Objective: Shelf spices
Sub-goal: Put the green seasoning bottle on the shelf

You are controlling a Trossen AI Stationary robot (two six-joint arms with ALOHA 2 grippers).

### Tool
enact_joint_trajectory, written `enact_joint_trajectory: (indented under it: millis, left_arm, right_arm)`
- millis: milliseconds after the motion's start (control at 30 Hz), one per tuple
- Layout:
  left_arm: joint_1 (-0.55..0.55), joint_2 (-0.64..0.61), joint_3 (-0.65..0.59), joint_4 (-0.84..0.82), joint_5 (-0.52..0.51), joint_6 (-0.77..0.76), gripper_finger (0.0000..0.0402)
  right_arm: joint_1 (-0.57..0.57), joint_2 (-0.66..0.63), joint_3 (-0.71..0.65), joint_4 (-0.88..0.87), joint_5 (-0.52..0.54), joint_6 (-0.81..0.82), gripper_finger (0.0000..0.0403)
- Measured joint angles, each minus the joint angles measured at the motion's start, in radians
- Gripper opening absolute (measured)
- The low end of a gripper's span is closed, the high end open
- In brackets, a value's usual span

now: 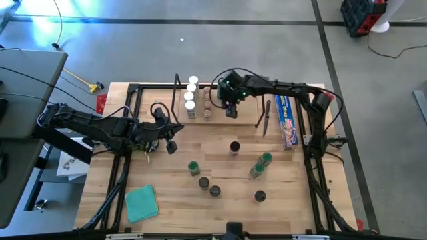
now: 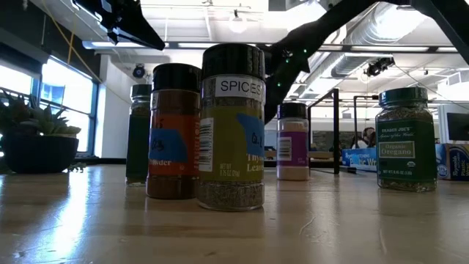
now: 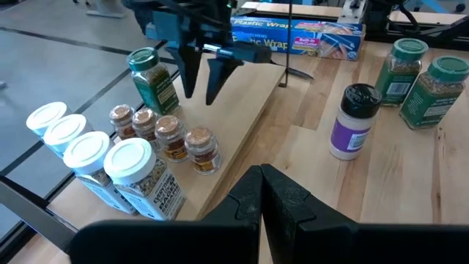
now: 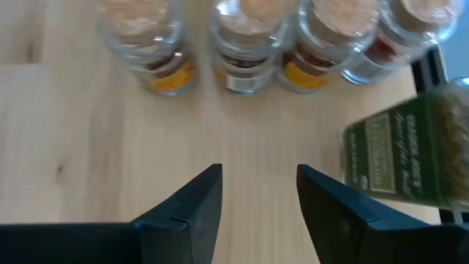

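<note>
The light-wood shelf (image 1: pixel 240 117) stands at the table's far middle. On it stand several white-lidded jars (image 3: pixel 110 165), several tan-lidded jars (image 3: pixel 172 136) and one green-lidded jar (image 3: pixel 152 77), each on its base. My right gripper (image 3: pixel 199 86) hangs open and empty just above the shelf board, pointing down, beside the green-lidded jar (image 4: pixel 399 158), which stands outside its fingers. My left gripper (image 3: pixel 262 192) is shut and empty over the table's left part (image 1: pixel 172 147). Several more jars stand loose on the table, among them a black-lidded purple-labelled one (image 1: pixel 234 147) and green-lidded ones (image 1: pixel 261 165).
A long blue wrap box (image 1: pixel 287 120) lies at the table's right, beside the shelf's black end frame (image 1: pixel 265 115). A teal cloth (image 1: pixel 141 203) lies at the near left. Black-lidded jars (image 1: pixel 209 187) and a green-lidded one (image 1: pixel 193 167) stand near the table's middle; they also show in the low view (image 2: pixel 232 125).
</note>
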Motion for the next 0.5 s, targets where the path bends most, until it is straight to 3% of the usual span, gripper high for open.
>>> enact_joint_trajectory:
  millis: [267, 500]
  left_arm:
    - [0.0, 0.0, 0.0, 0.001, 0.0, 0.0, 0.0001]
    - [0.0, 0.0, 0.0, 0.006, 0.0, 0.0, 0.0001]
  right_arm:
    - [-0.005, 0.0, -0.012, 0.039, 0.084, 0.024, 0.0156]
    - [-0.02, 0.0, -0.012, 0.069, 0.097, 0.064, 0.0156]
